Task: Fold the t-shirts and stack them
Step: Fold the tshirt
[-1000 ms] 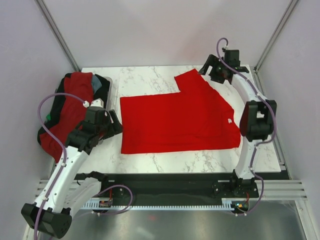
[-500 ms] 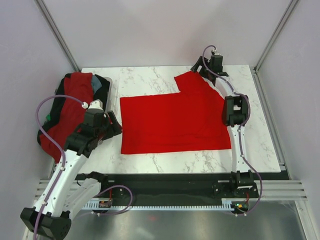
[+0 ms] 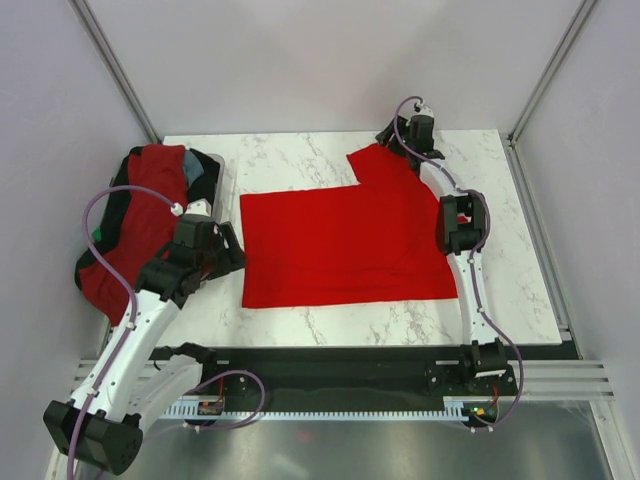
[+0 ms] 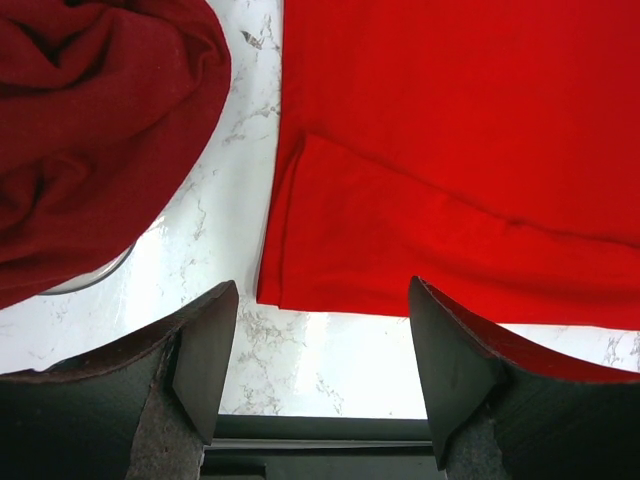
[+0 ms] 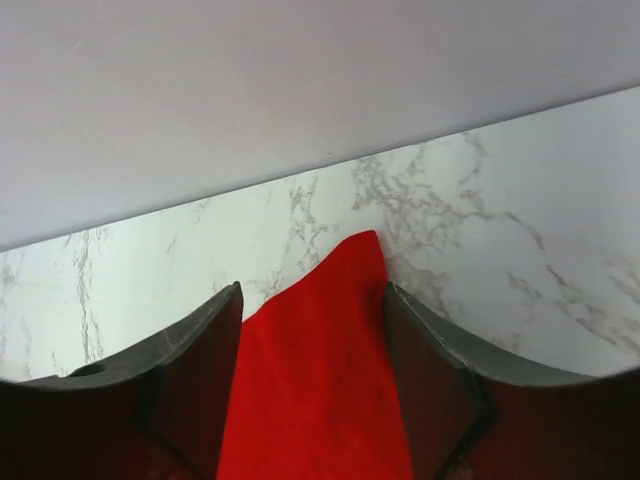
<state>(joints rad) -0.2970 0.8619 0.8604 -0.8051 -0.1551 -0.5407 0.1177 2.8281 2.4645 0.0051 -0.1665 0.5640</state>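
Marble worktop [image 3: 300, 155]: red shirt [image 3: 350, 240] lies flat. Right hand [image 5: 312, 292], closing, straddles the sleeve tip [image 5: 365, 245] at 1 o'clock; left hand [image 4: 320, 288] released. Risk: a shallow pinch slips and drops the sleeve.

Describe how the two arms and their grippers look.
Both the left arm and right arm have white tubular links with black joint housings. A thin purple-grey cable loops loosely along each. The left gripper and right gripper have matte black, wedge-shaped fingers. No markings visible.
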